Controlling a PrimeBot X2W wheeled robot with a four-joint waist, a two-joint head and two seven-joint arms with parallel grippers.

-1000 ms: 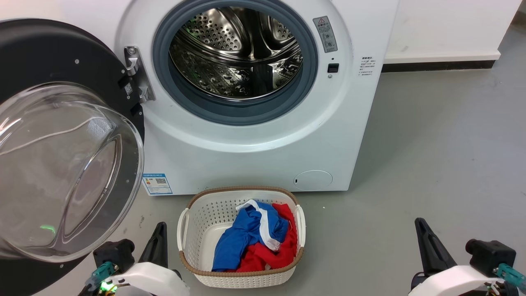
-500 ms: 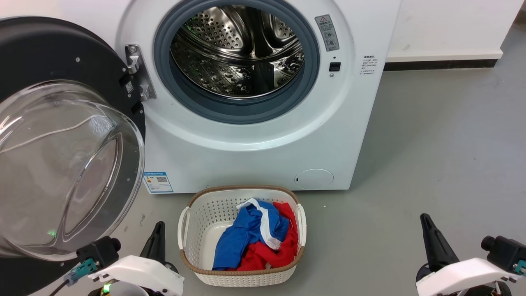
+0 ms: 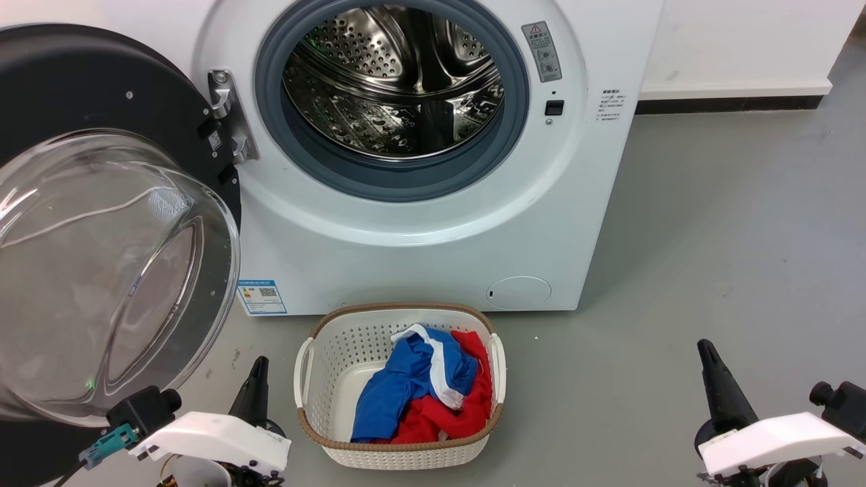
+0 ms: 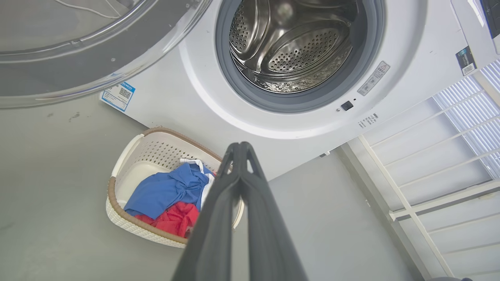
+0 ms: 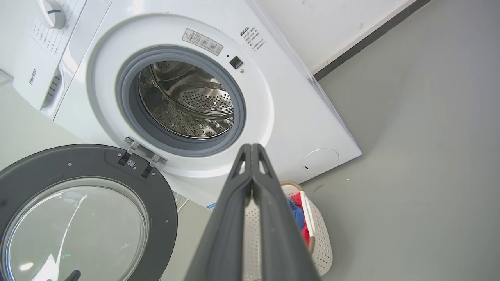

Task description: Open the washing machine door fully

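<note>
grey floor before white washing machine, steel drum exposed. washing machine door swung wide on hinge at left edge of machine front, glass bowl bulging outward, touched by neither gripper. left gripper, right gripper: fingers pressed together, empty, flanking laundry basket.

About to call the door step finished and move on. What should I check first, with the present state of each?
1. washing machine door swung wide off the opening: ok.
2. Door fully back on its hinge: cannot tell.
3. left gripper shut, holding nothing: ok.
4. right gripper shut, holding nothing: ok.
5. drum mouth unobstructed: ok.
6. basket beside the door, not touching it: ok.
</note>
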